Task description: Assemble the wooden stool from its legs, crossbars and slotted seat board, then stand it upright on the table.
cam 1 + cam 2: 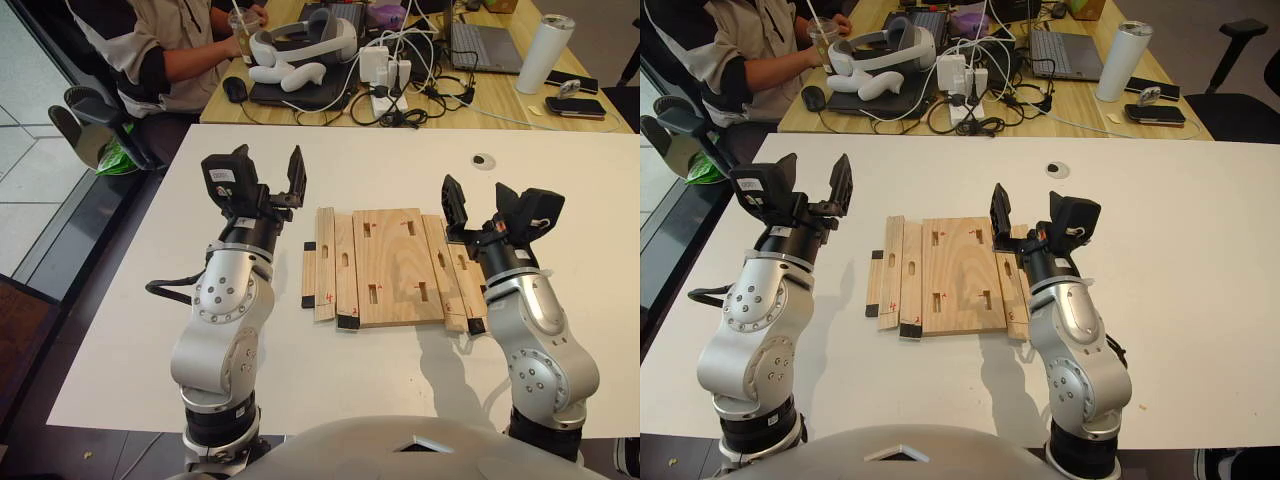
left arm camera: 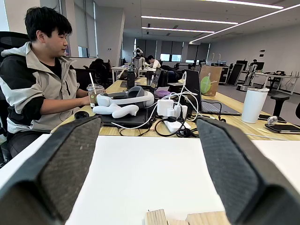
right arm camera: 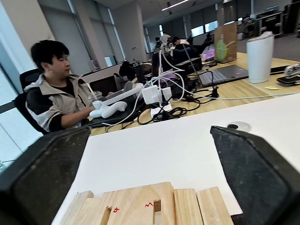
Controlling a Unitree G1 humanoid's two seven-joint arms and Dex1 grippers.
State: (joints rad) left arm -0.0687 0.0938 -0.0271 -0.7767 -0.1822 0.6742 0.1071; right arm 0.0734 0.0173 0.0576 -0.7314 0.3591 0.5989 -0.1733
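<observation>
Left end effector (image 1: pixel 268 162) hangs over the white counter (image 1: pixel 400 160) with its two fingers spread wide and nothing between them, just off the far left corner of the stool parts. From its own wrist camera the dark padded fingers (image 2: pixel 70 164) frame bare counter, and only the sawn ends of a few wooden pieces (image 2: pixel 164 218) show, cut off at the picture's edge. On the other side the right end effector (image 1: pixel 478 200) is likewise spread open and grips nothing. It sits over the far end of the right-hand slats (image 1: pixel 445 280), well clear above them, and hides their far ends from the head camera. The slotted seat board (image 1: pixel 397 265) lies flat in the middle of the counter, with four small slots cut through it and red marks beside them too small to read. Against its left side lie two narrow slats (image 1: pixel 335 265), side by side, one with a dark cap (image 1: pixel 347 322) on its near end. Outside them lies a shorter piece with dark ends (image 1: pixel 309 272). On the right the pieces overlap, so their count is unclear, and legs cannot be told from crossbars. In the right wrist view the seat board's far edge shows between the pads (image 3: pixel 47 173), its near part cut off. A round grommet (image 1: pixel 483 160) sits in the counter beyond the right arm.
</observation>
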